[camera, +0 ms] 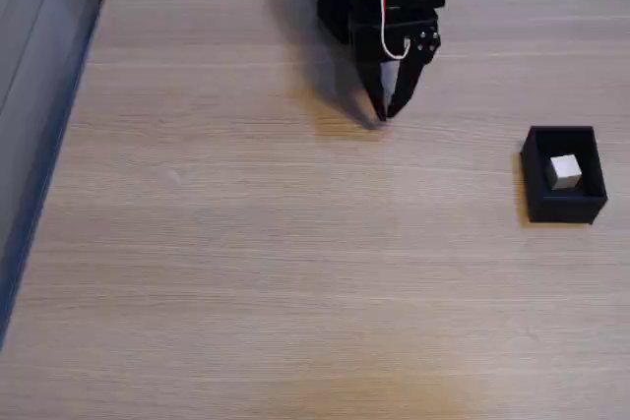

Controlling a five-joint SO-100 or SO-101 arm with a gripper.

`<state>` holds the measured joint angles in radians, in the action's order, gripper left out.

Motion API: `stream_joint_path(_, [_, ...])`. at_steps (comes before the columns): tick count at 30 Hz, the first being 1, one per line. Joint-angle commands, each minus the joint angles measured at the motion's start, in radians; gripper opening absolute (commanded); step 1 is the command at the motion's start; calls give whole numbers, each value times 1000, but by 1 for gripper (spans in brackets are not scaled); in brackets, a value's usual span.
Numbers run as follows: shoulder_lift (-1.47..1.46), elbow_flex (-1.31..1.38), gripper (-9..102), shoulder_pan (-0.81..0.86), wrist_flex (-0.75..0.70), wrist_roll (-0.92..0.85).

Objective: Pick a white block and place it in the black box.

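While the white block (564, 171) sits inside the black box (562, 206) at the fixed view's right, the gripper (385, 111) hangs well apart to upper left; fingers near-closed, grasping nothing; table (246, 243) below.

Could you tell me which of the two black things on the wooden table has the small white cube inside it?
The matte black rectangular box at right holds the small white cube; the black gripper holds nothing.

white block (564, 171): white top, greyish shaded sides
black box (562, 188): matte black walls, dark hollow
gripper (385, 111): black fingers
arm (386, 7): black, with a red and a white wire
table (246, 243): light oak wood, fine horizontal grain
floor (34, 56): grey
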<state>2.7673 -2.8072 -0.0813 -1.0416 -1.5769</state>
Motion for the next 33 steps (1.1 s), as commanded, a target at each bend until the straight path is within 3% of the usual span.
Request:
stream_joint_path(1, [146,-103,0,29,-38,-26])
stream_joint_path(9, [451,-296,0,110,-183,-40])
stream_joint_path(15, [546,-298,0,110,-296,-14])
stream_joint_path(33, [565,-299,0,138,-304,3])
